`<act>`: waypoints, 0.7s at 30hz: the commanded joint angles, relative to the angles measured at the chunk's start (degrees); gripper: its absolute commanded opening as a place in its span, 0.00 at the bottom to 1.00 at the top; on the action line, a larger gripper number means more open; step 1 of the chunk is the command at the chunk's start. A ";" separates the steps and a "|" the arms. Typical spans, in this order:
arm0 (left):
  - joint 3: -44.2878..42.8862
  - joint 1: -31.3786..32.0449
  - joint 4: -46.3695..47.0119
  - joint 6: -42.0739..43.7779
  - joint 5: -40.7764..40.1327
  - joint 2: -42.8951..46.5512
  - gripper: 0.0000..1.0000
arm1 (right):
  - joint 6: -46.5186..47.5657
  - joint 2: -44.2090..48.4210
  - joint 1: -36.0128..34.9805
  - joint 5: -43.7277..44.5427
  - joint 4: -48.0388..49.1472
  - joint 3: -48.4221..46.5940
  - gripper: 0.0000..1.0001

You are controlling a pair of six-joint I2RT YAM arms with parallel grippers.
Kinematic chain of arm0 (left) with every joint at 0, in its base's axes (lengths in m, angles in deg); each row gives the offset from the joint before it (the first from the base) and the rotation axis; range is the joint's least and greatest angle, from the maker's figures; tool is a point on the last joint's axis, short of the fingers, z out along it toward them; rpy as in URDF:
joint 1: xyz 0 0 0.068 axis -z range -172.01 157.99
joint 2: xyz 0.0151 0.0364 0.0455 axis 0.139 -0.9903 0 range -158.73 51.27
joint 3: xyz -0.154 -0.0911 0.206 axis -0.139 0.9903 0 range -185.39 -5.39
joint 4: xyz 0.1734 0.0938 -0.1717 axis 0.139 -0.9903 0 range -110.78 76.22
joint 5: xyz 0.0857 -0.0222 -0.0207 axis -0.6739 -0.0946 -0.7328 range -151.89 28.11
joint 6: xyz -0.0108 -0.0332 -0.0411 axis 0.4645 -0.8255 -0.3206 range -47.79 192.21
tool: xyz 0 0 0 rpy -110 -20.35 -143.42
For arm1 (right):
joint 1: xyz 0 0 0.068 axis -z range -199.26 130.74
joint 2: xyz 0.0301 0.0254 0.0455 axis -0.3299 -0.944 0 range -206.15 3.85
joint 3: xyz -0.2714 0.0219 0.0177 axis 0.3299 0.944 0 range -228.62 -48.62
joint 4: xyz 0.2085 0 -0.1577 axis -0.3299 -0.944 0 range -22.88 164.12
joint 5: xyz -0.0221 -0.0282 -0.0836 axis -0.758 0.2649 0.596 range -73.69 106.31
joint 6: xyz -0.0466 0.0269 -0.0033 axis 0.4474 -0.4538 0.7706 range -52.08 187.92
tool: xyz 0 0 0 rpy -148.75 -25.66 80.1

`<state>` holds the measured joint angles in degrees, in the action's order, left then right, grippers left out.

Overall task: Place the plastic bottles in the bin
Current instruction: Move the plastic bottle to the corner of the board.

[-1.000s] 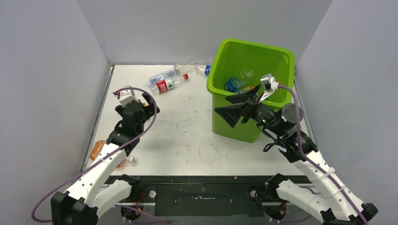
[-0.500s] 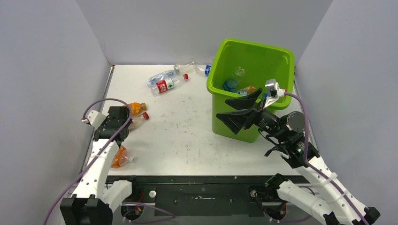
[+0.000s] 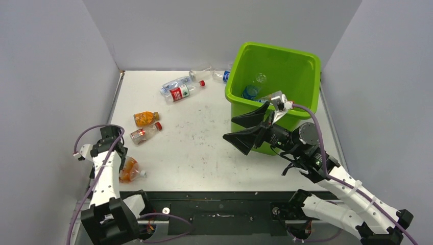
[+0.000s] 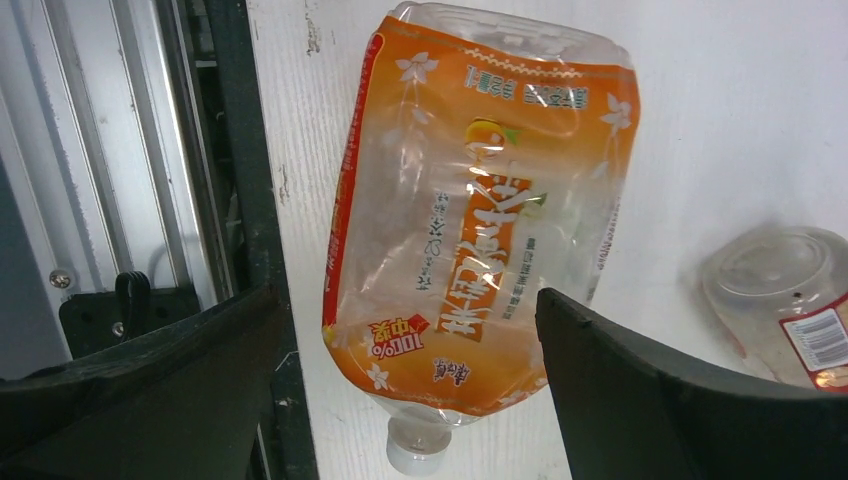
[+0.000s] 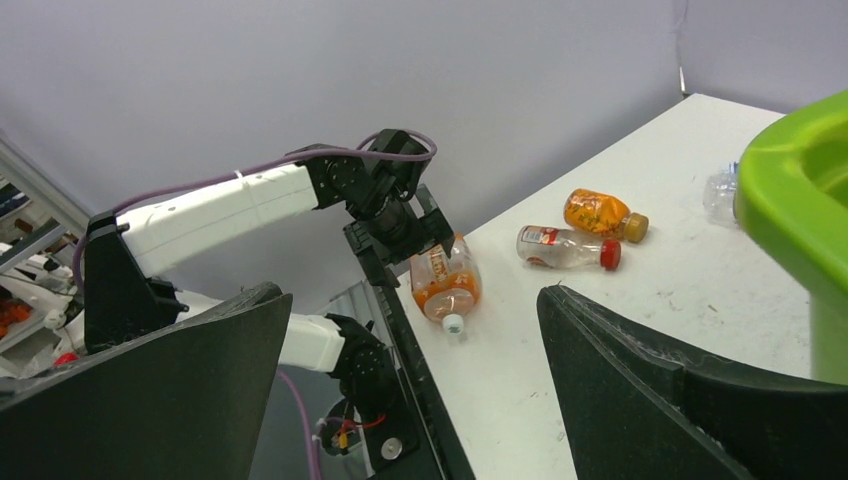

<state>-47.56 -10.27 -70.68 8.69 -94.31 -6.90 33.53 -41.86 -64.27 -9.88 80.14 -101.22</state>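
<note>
Swung back over the last second to the near-left edge of the table (image 3: 204, 153): left gripper (image 4: 407, 291), fingers spread wide, nothing grasped. Hovers above the orange bottle (image 4: 480, 220), which lies flat below the two fingers, cap end nearest the palm, not yet pinched.

Drawn back from over the bin (image 3: 301, 76) in the same second: right gripper (image 3: 228, 129), likewise released and empty. Hangs just in front of the bin's near-left wall, pointing across the table.

Done so far, judging by what shows behind the right gripper: a few bottles down inside the bin, among them a blue-labelled bottle (image 3: 251, 92), a clear bottle (image 3: 260, 79) and a glimpse of orange. Cannot count more; part of the bin's floor hidden by its wall and the arm.

Left to do, by rough count, seven on the table:
- the one below the left gripper's fingers
- a little beyond that gripper, a second orange bottle (image 3: 144, 118) and a red-capped bottle (image 3: 145, 132), near each other
- well beyond both grippers, by the back wall, a red-labelled bottle (image 3: 183, 92) touching a bluish clear bottle (image 3: 173, 83), a crumpled clear bottle (image 3: 201, 75), and a blue-banded bottle (image 3: 224, 76) just beside the bin's far-left corner

Roughly a third finished, at a guess; reach for the bottle below the left gripper looks like the step in hand.
</note>
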 commanded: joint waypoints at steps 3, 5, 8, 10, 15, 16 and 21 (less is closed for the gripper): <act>-0.24 -2.28 5.18 3.73 3.91 -3.16 0.96 | 3.23 -0.64 -4.35 4.53 0.83 -1.63 1.00; -0.76 -2.31 5.24 3.24 3.48 -4.94 0.96 | 3.77 -0.85 -5.25 5.25 0.33 -1.82 1.00; -0.87 -2.48 6.04 2.38 3.80 -7.65 0.96 | 4.69 -0.87 -6.39 6.40 -0.12 -1.89 1.00; -0.61 -2.55 7.55 1.92 4.19 -9.46 0.96 | 4.92 -0.91 -6.85 6.91 -0.26 -1.88 1.00; 0.53 -2.33 10.44 1.70 5.54 -13.55 0.96 | 5.71 -1.14 -7.86 8.00 -1.36 -2.40 1.00; 0.97 -2.33 11.25 1.84 5.62 -14.05 0.96 | 5.81 -1.13 -7.96 8.20 -1.42 -2.37 1.00; 3.66 -2.32 15.35 3.47 7.46 -14.73 0.96 | 5.86 -1.84 -8.63 8.85 -1.06 -2.28 1.00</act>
<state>-47.98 -12.28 -56.30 10.33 -90.92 -19.25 38.36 -42.96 -72.14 -2.47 77.25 -101.28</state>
